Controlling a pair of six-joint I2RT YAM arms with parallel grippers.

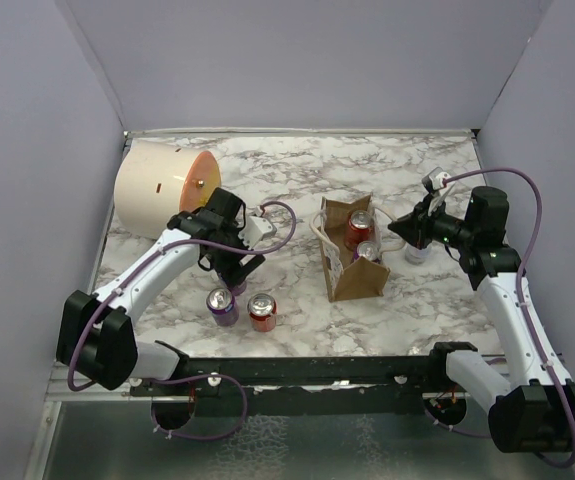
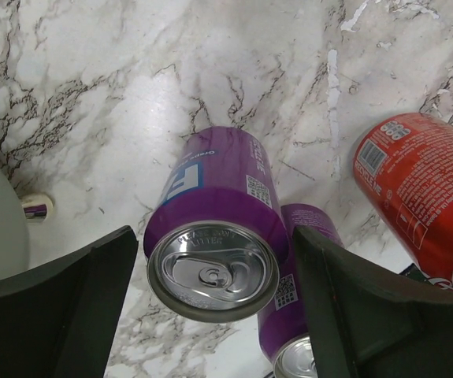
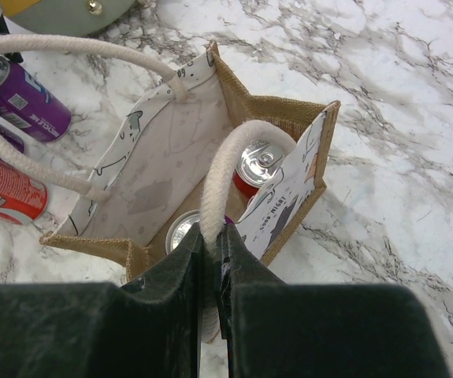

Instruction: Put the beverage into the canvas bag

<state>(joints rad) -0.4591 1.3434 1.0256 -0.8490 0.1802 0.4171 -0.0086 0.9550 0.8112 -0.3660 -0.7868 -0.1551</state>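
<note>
Top view: the canvas bag stands mid-table; the left gripper hangs over the cans to its left. Left wrist: the purple can sits between spread jaws, close on both flanks; I cannot confirm contact. I judge it rigid, slick, thin-walled: grip mid-body. Right wrist: the right gripper pinches the white handle of the soft bag.

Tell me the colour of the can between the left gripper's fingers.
Purple can, silver top; clearest in the left wrist view.
</note>
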